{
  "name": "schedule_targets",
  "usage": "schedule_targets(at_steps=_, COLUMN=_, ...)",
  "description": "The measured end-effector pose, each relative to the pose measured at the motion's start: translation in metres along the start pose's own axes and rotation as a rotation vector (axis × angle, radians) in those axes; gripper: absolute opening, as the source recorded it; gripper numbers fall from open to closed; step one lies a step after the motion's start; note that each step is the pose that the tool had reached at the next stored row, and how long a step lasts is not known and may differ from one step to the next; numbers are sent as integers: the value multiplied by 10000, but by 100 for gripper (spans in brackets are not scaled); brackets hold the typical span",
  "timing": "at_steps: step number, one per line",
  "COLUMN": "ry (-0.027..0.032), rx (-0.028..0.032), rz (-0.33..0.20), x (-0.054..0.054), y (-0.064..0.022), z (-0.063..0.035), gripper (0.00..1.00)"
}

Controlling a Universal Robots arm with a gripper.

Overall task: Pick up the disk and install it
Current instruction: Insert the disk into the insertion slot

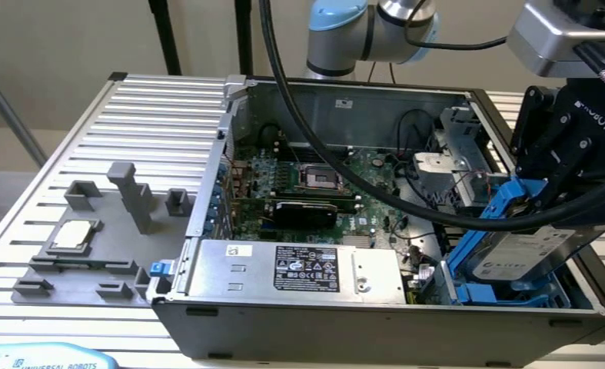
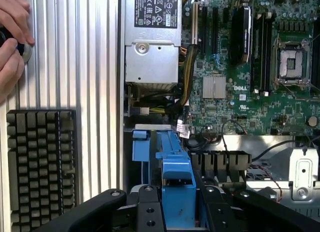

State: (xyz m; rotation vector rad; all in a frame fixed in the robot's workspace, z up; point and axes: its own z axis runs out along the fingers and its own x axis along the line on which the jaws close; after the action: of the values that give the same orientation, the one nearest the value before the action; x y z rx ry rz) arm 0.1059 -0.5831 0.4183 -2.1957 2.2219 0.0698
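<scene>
Nearest, a pale-blue panel point(image 1: 46, 360) reads UNIVERSAL ROBOTS. Past it, the open computer case point(image 1: 384, 330) sits on the ribbed table point(image 1: 148, 100). At its corner on the exterior view's right, the disk point(image 1: 513, 257) stands tilted in a blue bay. The ROBOTIQ gripper point(image 1: 536, 201) has its fingers point(image 2: 149, 212) clamped on the disk's blue frame. Farther in, the motherboard point(image 2: 235, 87) reads DELL.

Robotics lab bench: an opened desktop computer case point(image 1: 384, 329) sits on a slotted aluminium table point(image 1: 158, 108). A Universal Robots arm point(image 1: 344, 34) leans over it, grey fixtures point(image 1: 127, 196) alongside.
</scene>
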Motion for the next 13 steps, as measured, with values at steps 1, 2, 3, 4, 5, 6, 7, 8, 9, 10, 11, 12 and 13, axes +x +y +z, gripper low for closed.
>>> schedule_targets(at_steps=1, ry=1, rx=0, rz=-3, x=-2, y=0, z=13, gripper=33)
schedule_targets(at_steps=2, ry=2, rx=-1, rz=-6, x=-2, y=-1, z=25, gripper=33)
schedule_targets(at_steps=3, ry=3, rx=-2, rz=-9, x=-3, y=-1, z=37, gripper=33)
schedule_targets(at_steps=4, ry=3, rx=-3, rz=-14, x=-3, y=-1, z=50, gripper=33)
schedule_targets(at_steps=5, ry=1, rx=-5, rz=-19, x=-2, y=-1, z=65, gripper=33)
schedule_targets(at_steps=6, ry=2, rx=-7, rz=-26, x=-1, y=-1, z=82, gripper=33)
schedule_targets(at_steps=7, ry=3, rx=-9, rz=-34, x=0, y=-1, z=97, gripper=33)
schedule_targets(at_steps=8, ry=3, rx=-11, rz=-42, x=0, y=-2, z=112, gripper=33)
schedule_targets(at_steps=9, ry=2, rx=-12, rz=-50, x=1, y=-2, z=129, gripper=33)
schedule_targets(at_steps=10, ry=3, rx=-14, rz=-60, x=2, y=-3, z=145, gripper=33)
schedule_targets(at_steps=11, ry=3, rx=-16, rz=-70, x=2, y=-3, z=161, gripper=33)
schedule_targets(at_steps=12, ry=3, rx=-18, rz=-78, x=3, y=-3, z=177, gripper=33)
schedule_targets(at_steps=13, ry=3, rx=-20, rz=-87, x=4, y=-4, z=193, gripper=33)
